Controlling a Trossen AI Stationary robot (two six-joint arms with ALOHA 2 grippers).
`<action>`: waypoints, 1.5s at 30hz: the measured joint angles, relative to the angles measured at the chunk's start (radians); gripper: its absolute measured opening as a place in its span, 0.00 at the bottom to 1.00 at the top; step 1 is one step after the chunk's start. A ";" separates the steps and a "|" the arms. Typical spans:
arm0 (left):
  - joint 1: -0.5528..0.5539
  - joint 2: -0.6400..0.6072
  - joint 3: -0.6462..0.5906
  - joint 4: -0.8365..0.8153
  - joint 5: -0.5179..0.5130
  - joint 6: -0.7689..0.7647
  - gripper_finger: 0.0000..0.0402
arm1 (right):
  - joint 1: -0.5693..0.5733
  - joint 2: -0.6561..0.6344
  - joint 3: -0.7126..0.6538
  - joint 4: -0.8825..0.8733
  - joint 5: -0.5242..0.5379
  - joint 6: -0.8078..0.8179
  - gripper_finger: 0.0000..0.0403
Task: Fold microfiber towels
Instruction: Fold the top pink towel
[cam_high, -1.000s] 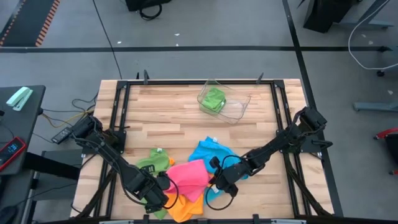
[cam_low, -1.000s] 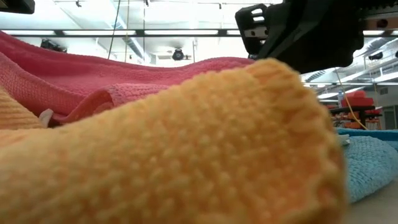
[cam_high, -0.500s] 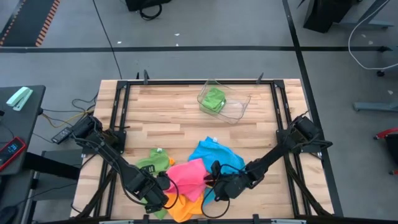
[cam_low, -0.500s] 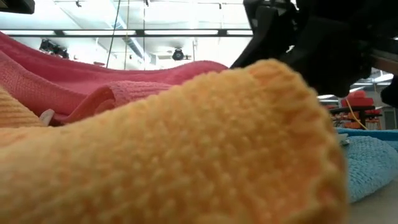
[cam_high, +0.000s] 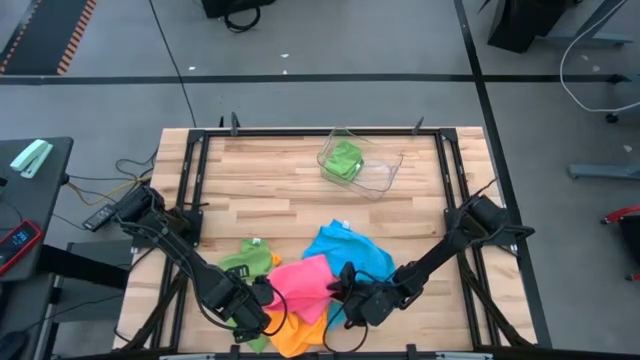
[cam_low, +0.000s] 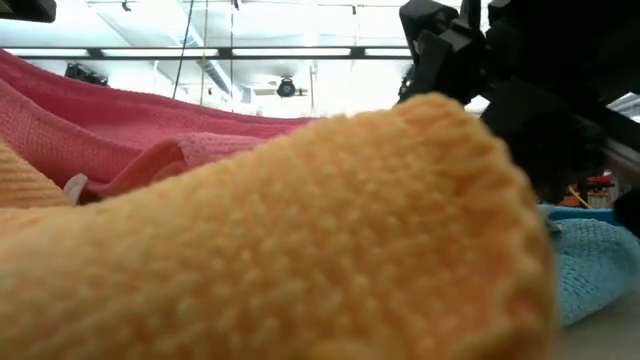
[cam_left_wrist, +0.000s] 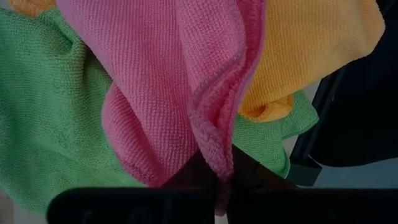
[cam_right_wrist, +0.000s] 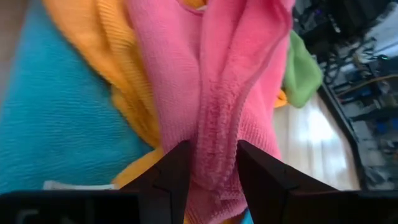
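**Pink towel pinched at one edge**

While the left gripper (cam_high: 262, 297) stays clamped on the pink towel (cam_high: 303, 284) atop the orange towel (cam_high: 296, 335), the right gripper (cam_high: 345, 296) straddles its opposite fold, jaws apart, likely readying a fold.

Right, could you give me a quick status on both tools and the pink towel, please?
Left tool shut on pink towel edge. Right tool straddling opposite pink fold, fingers apart. Orange towel and green towel bunched beneath, crowding it.

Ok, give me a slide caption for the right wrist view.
Right claw straddling a fold of the pink microfiber towel, over orange and sky-blue towels.
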 joint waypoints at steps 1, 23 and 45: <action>0.000 0.000 0.000 0.000 0.000 0.001 0.08 | 0.000 0.002 0.000 0.006 0.013 -0.006 0.34; 0.000 0.000 0.000 0.000 0.000 0.005 0.04 | 0.022 -0.016 0.000 0.006 0.090 -0.038 0.11; 0.007 -0.094 0.000 -0.024 -0.335 0.217 0.06 | -0.077 -0.325 0.000 -0.356 -0.145 0.143 0.11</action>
